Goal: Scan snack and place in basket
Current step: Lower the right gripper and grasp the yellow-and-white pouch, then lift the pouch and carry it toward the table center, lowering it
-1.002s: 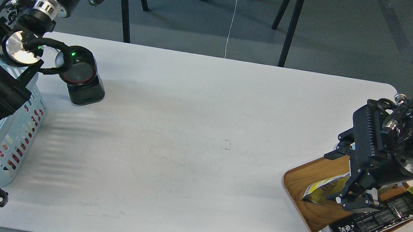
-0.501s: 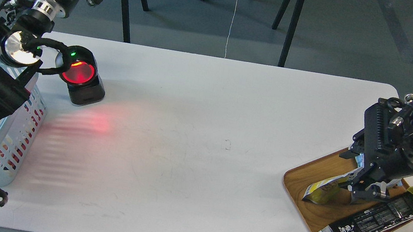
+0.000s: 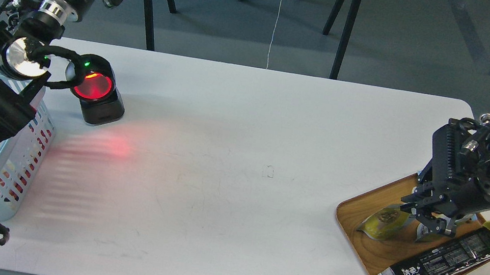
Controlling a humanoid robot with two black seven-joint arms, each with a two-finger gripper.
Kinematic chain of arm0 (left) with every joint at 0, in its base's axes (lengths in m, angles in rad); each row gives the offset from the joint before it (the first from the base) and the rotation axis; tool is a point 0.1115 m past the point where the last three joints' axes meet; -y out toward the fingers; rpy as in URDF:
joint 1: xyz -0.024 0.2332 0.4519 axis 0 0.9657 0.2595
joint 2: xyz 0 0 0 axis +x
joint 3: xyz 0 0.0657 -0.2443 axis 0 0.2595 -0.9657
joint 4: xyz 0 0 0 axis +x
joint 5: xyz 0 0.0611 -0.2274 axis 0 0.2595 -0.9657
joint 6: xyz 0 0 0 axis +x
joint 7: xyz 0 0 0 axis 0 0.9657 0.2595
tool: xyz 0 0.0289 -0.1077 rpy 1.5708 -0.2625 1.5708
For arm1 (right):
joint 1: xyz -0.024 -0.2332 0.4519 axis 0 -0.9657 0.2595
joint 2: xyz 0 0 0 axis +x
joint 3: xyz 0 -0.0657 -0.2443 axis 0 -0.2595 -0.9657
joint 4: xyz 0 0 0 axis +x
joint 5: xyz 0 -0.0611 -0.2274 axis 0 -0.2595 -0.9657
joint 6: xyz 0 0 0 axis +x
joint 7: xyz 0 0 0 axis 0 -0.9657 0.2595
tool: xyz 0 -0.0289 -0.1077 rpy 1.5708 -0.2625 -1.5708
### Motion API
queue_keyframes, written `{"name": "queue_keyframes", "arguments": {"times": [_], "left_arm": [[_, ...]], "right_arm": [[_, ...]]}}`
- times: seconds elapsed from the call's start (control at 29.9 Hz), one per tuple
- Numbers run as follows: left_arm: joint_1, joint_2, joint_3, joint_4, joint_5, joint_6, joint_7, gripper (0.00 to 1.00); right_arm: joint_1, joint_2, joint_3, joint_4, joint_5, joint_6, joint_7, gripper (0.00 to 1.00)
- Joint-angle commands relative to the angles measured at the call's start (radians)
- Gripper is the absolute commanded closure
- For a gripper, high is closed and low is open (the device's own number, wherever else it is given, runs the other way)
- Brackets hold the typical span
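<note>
Now, your count:
Snacks [image 3: 382, 222]: at least three, one clamped in right gripper [image 3: 430, 222].
Tray [image 3: 365, 207]: one, beneath it.
Black packet [image 3: 440, 262]: one, just below.

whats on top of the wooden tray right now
On the wooden tray lie yellow snacks and a long black packet, with the right gripper down at one snack. The gripper hides the pouch's top end and the tray behind it.
</note>
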Motion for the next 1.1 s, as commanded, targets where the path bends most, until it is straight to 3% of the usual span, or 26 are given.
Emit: {"name": "queue_keyframes", "arguments": {"times": [0.0,0.57,0.77,1.07], "left_arm": [[-0.001,-0.003,0.000,0.000,0.000,0.000,0.000,0.00],[-0.001,0.000,0.000,0.000,0.000,0.000,0.000,0.00],[-0.002,0.000,0.000,0.000,0.000,0.000,0.000,0.00],[-0.001,-0.007,0.000,0.000,0.000,0.000,0.000,0.00]], "right_arm": [[0.005,-0.001,0.001,0.000,0.002,-0.001,0.000,0.99],[0.091,0.020,0.050,-0.012,0.071,-0.004,0.000,1.00],[0.105,0.031,0.160,-0.015,0.160,0.002,0.000,1.00],[0.096,0.265,0.235,-0.141,0.364,0.001,0.000,1.00]]}}
